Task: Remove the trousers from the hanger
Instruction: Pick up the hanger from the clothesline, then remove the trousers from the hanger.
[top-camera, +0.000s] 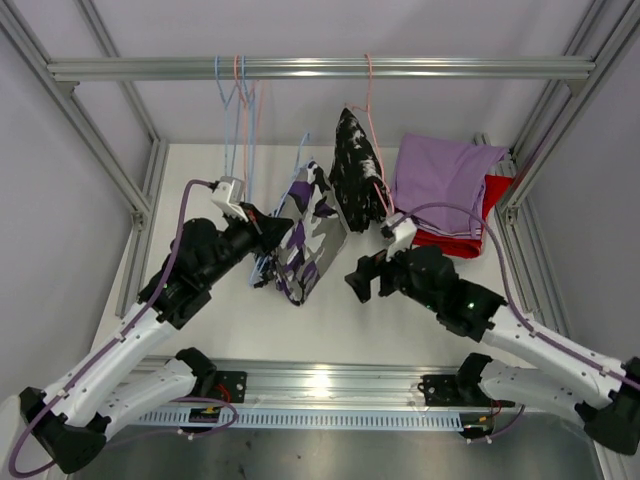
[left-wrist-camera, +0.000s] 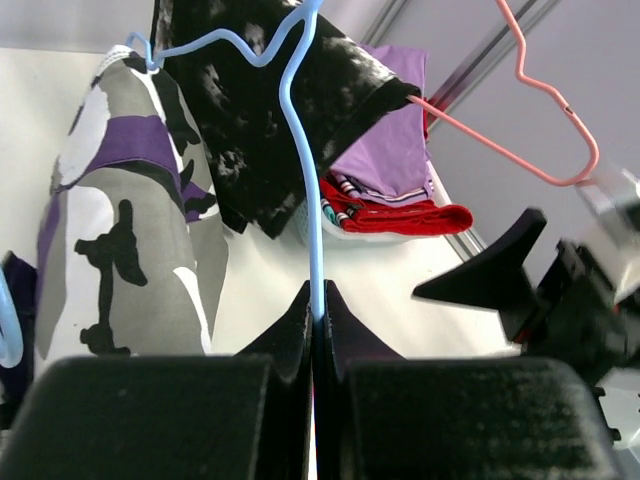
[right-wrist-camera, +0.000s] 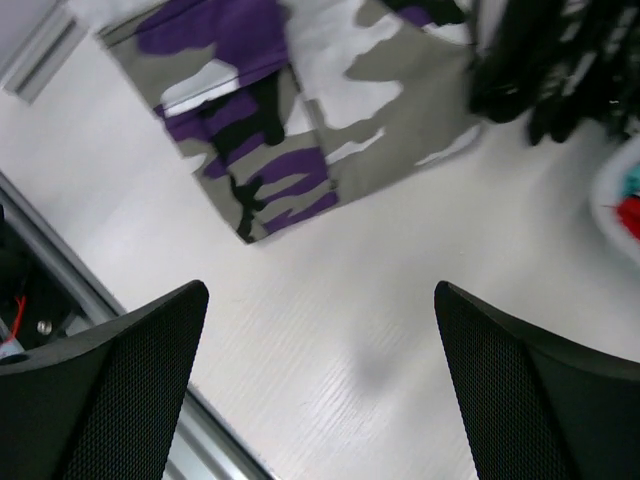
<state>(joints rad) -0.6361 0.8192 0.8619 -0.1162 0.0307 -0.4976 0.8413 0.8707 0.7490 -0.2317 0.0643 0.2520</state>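
Left wrist view: left hand (left-wrist-camera: 315, 318) clamped tight on the blue hanger (left-wrist-camera: 303, 170) wire.
The printed trousers (left-wrist-camera: 120, 230) drape from it at left. Best to keep the hanger steady while the right hand (right-wrist-camera: 318, 300), spread wide, takes the cloth low and slides it off.

**Frame, table, base rail**

Silver aluminium crossbar (top-camera: 320, 68) spans the top of the cell and meets slanted frame posts (top-camera: 565, 110) at both ends. Below it is a matte white table (top-camera: 340, 310). A silver mounting rail (top-camera: 330, 381) runs along the near edge, with glare at its middle. Perforated cable tray (top-camera: 330, 419) just in front. Plain grey walls (top-camera: 40, 200) either side.
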